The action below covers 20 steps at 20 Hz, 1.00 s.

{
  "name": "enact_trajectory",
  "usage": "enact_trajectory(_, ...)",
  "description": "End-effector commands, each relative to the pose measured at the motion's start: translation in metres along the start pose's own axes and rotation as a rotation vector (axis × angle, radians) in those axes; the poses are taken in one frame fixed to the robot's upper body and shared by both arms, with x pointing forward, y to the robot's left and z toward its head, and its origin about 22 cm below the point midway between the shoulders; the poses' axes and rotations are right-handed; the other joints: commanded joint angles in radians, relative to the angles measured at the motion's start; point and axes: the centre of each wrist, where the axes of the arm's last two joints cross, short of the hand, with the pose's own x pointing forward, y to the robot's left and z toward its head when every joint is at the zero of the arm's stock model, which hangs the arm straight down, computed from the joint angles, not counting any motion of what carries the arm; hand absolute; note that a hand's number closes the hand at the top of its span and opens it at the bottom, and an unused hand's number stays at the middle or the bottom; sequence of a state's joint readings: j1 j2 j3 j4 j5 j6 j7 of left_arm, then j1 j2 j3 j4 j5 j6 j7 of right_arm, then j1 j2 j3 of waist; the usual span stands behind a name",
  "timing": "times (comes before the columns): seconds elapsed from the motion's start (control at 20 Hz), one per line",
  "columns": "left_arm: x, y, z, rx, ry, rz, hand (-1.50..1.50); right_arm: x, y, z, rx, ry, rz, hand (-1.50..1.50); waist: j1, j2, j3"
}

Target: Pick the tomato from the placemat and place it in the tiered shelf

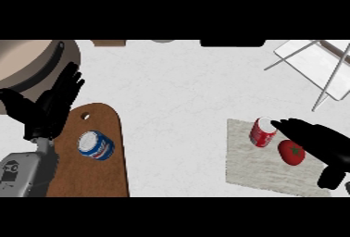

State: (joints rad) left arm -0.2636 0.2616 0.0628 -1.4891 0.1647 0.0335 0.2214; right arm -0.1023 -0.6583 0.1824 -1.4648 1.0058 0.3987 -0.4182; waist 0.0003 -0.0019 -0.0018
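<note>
**Tomato on the placemat, right hand above it**

While the tomato (292, 153) lay on the grey placemat (256, 173) at the desk's (178, 106) right, the right hand (315, 141) hung over it with fingers stretched out and holding nothing, their tips by the top of a red can (262, 133) standing just left of the tomato. The tiered shelf (318, 69) stood at the far right corner, well apart. At the left edge the left hand (51, 109) rested open, fingers up, beside a wooden cutting board (96, 166) carrying a blue-and-white can (95, 145). A pan (31, 62) sat in the far left corner.
</note>
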Motion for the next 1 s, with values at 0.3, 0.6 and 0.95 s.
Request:
enact_trajectory(0.3, -0.009, -0.008, 0.009, 0.002, -0.002, -0.018, 0.00, -0.003, 0.031, -0.032, 0.063, 0.006, -0.023, -1.50, 0.003, 0.002, 0.002)
enact_trajectory(0.6, 0.005, -0.002, 0.010, -0.004, -0.015, -0.005, 0.00, -0.004, 0.058, -0.045, 0.103, -0.009, 0.007, 1.50, 0.004, 0.002, 0.002)
enact_trajectory(0.95, -0.013, 0.002, -0.007, -0.005, 0.003, 0.008, 0.00, -0.003, 0.044, -0.062, -0.050, -0.087, 0.061, 1.50, 0.001, 0.003, 0.002)
